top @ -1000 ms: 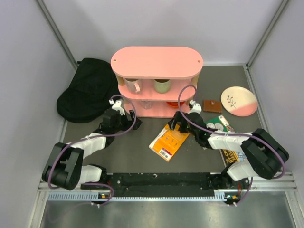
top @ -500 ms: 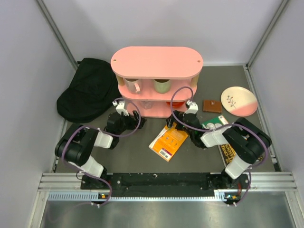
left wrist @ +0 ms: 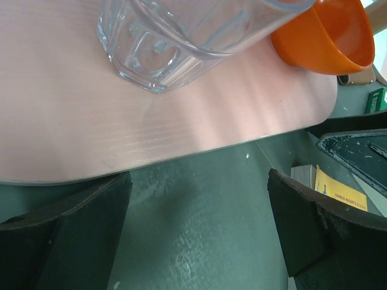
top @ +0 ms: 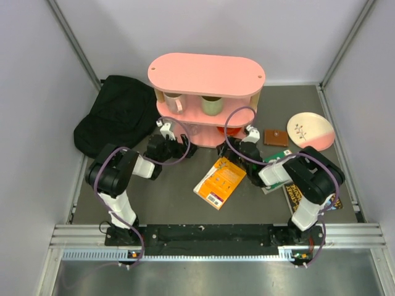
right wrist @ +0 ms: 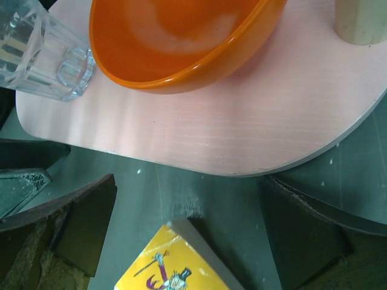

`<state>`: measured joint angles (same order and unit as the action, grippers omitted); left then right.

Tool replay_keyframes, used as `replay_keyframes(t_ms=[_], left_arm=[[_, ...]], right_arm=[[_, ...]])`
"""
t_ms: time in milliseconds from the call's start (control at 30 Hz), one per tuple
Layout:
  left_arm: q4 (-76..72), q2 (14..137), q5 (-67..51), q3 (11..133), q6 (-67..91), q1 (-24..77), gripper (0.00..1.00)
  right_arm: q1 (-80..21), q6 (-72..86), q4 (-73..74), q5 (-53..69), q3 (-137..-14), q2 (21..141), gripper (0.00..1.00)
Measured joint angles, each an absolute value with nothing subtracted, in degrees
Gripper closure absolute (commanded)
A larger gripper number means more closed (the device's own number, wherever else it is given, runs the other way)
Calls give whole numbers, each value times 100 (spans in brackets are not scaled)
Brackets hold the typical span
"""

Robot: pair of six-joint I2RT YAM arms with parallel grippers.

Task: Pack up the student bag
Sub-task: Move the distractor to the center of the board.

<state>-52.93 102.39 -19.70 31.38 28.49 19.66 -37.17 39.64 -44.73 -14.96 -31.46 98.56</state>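
Student bag [top: 117, 117] is not what either arm is at: the left end effector [left wrist: 193, 223] is released, its dark fingers [left wrist: 66, 229] spread wide with only bare grey tabletop [left wrist: 199, 241] between them, and it is nosed up to the front edge of the pink shelf [top: 207, 71], just under the bottom board where a clear glass [left wrist: 169, 42] and an orange bowl [left wrist: 326, 36] stand. The right end effector [right wrist: 187, 223] is also released and empty, at the same board from the other side, with the bowl above it and a corner of the orange book [top: 220, 182] below. Beyond them, two mugs [top: 174, 102] stand on the middle tier, and a brown wallet [top: 276, 137] and a plate [top: 310, 131] lie to the right. The student bag lies crumpled at the far left of the tabletop, touching or just beside the shelf's left end; its opening cannot be seen. My judgement is that packing has not begun. To do it well, both arms should back away low and straight so that no finger catches the board and upsets the glass or bowl. The left arm, nearer the bag, could then draw it forward and hold its mouth open while the right lifts the book by its free edge.
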Motion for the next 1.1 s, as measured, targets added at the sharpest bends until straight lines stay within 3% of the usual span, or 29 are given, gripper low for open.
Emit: replay_keyframes(t_ms=[533, 1100], left_arm=[[-5052, 11198, -2314, 4512, 3085, 1957, 1], [-4525, 11830, -2783, 5754, 3719, 1951, 1]], right_arm=[[-3017, 4257, -4733, -1251, -3920, 10606, 1], [-2239, 5328, -4698, -21, -4834, 11306, 1]])
